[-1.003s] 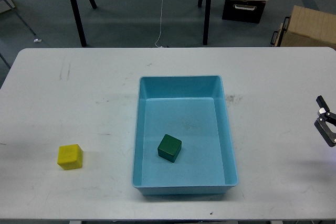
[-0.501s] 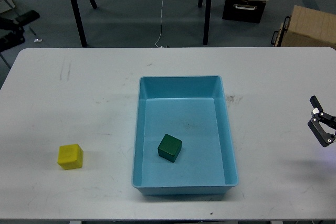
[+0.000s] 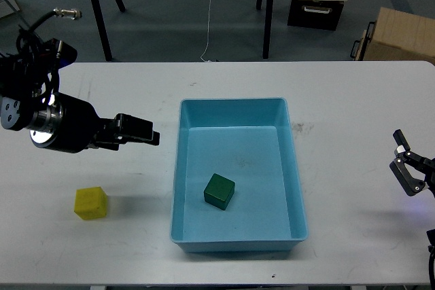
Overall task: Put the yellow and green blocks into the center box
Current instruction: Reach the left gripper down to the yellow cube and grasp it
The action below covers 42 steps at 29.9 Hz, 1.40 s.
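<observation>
Left gripper (image 3: 151, 134), fingers indistinct, hovers above-right of yellow block (image 3: 90, 203); right gripper (image 3: 406, 165) spread; green block (image 3: 219, 191) in box (image 3: 297, 188).

The right gripper (image 3: 408, 165) was cut off by the right picture edge, so only its fingers were seen, with a gap between them. The left gripper (image 3: 144, 133) was seen dark and side-on; its fingers could not be told apart. The desk's (image 3: 353, 100) near edge was visible just above the bottom.
</observation>
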Motion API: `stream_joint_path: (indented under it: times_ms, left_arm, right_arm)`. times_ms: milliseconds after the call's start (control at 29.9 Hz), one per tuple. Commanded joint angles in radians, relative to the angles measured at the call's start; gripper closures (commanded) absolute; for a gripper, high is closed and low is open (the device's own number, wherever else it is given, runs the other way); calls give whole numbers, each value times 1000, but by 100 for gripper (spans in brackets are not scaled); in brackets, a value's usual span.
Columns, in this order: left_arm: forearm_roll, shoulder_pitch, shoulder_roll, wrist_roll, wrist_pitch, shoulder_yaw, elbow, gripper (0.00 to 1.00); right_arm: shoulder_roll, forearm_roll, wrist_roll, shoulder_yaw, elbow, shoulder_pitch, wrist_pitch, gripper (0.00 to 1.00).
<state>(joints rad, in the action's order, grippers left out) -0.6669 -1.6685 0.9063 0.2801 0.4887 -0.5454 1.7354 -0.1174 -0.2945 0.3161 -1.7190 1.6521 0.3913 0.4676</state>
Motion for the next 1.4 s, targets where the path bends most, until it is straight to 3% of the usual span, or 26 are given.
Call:
stream_joint_path:
  times_ms: [0,167,301,501,902,1370]
  left_arm:
    - [-149,-13,-12,-1,0,-83,-5,0]
    - [-168,61,-52,-1,0,-122,-94,0]
    - [-169,151,-75,-2,0,-84,-169,0]
    - [-168,194,-90,-7,0,-56,-249,0]
    - [-166,363,-90,-7,0,61,-261,0]
    - [-175,409,-86,1,0,68,-266,0]
  right_arm:
    - [7,0,0,2,-12,3,19,0]
    - [5,0,1,-1,-44,3,21,0]
    - [5,0,3,-1,-48,4,21,0]
    - [2,2,3,7,-60,3,21,0]
    - [-5,12,3,58,-68,0,21,0]
    - [-5,40,3,59,-66,12,21,0]
